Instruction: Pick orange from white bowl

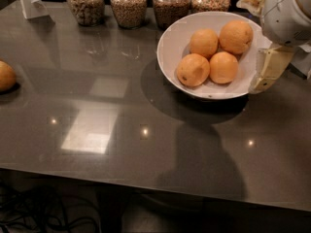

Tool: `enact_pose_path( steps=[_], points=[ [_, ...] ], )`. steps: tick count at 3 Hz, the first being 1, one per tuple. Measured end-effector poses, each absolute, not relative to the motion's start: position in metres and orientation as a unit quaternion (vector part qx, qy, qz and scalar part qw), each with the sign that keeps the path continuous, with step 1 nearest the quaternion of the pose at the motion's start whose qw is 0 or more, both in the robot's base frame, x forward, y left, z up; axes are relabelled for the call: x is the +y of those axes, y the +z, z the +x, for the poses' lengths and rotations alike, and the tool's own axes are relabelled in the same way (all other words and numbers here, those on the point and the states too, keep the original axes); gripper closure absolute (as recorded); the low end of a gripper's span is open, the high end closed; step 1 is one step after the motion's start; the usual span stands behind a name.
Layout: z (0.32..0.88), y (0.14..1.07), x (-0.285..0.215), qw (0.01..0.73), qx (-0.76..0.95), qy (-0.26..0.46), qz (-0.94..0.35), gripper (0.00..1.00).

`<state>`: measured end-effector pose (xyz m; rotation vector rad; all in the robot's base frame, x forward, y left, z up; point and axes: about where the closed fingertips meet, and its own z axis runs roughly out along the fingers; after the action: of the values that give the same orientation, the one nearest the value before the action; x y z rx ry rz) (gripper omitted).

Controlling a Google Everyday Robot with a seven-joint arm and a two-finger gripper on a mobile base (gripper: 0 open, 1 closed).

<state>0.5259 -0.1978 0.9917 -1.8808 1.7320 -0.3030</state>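
Note:
The white bowl (170,42) stands at the back right of the dark table and holds several oranges. The orange (236,36), large with plain peel, lies at the bowl's back right. An orange with a small dark spot (193,70) lies front left, and two smaller ones (203,42) (224,67) lie between. My gripper (250,45) is at the bowl's right rim and is open and empty. One cream finger (268,70) hangs over the rim and the other finger (252,3) is behind the bowl.
Several glass jars of grain (129,5) line the table's back edge. A lone orange (6,75) lies at the far left edge. A white stand (31,1) is at the back left corner. Cables (43,212) lie on the floor below.

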Motion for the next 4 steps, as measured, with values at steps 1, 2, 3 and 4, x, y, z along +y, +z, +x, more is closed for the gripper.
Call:
enact_pose_path(
  steps=[1,2,3,4],
  points=[
    [0.5688,0.9981,-0.1872,0.303,0.573,-0.131,-0.75,0.0],
    [0.5699,1.0024,-0.1874,0.302,0.548,-0.144,-0.766,0.0],
    [0.5699,1.0022,-0.1873,0.302,0.548,-0.144,-0.767,0.0],
    [0.5762,0.9964,-0.1955,0.28,0.529,-0.191,-0.778,0.0]
  ],
)
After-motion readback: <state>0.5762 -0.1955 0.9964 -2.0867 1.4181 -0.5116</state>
